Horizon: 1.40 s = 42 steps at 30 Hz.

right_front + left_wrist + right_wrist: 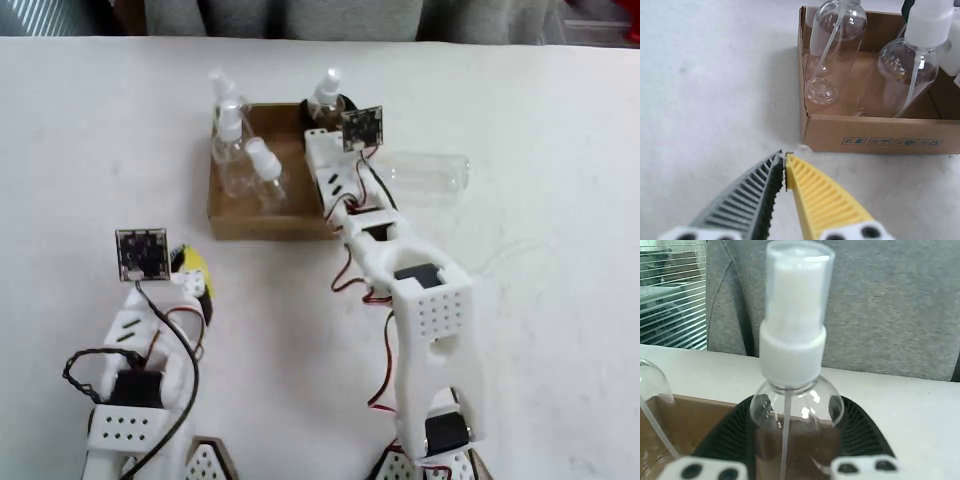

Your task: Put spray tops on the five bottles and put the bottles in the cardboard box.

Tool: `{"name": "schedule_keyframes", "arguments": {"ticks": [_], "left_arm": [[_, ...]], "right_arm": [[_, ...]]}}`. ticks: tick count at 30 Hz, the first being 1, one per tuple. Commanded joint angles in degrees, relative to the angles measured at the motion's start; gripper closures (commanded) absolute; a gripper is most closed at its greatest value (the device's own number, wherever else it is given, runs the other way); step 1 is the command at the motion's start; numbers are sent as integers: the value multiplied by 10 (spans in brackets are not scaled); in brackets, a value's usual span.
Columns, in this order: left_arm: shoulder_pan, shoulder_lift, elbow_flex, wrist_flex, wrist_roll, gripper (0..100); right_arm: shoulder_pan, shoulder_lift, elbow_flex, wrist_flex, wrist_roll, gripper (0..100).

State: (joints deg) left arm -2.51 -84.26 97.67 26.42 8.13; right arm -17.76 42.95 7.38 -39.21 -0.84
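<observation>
Cardboard box (250, 218) sits mid-table (100, 150) with three spray-topped bottles (232, 140) in its left half. The right tool (330, 108) is clamped on a fourth bottle (790, 410), spray top (792, 315) on, at the box's far right corner. The left tool (785, 159) has its fingers pressed together just short of the box's near wall, and a fifth bottle (428, 175) lies on its side on the table just right of the box.

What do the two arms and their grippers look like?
Both arms are white plastic with perforated panels, a square circuit board at each wrist. Left arm carries black cables, right arm red and black wires. Left gripper has one grey and one yellow ribbed finger; right gripper has black fingers.
</observation>
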Motion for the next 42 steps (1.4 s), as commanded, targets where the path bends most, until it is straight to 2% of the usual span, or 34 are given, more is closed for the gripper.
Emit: {"name": "schedule_keyframes", "arguments": {"ticks": [1,15,22,34,42], "left_arm": [[-1,0,-4,1,3,977],[-1,0,-4,2,3,977],[-1,0,-4,2,3,977],[-1,0,-4,-1,3,977],[-1,0,-4,-1,3,977]], "right_arm": [[-1,-14,-33,29,-4,984],[-3,-18,-33,46,-1,980],[-5,-18,-33,48,-3,838],[-5,-30,-29,49,-4,817],[-7,-35,-29,76,-5,664]]}}
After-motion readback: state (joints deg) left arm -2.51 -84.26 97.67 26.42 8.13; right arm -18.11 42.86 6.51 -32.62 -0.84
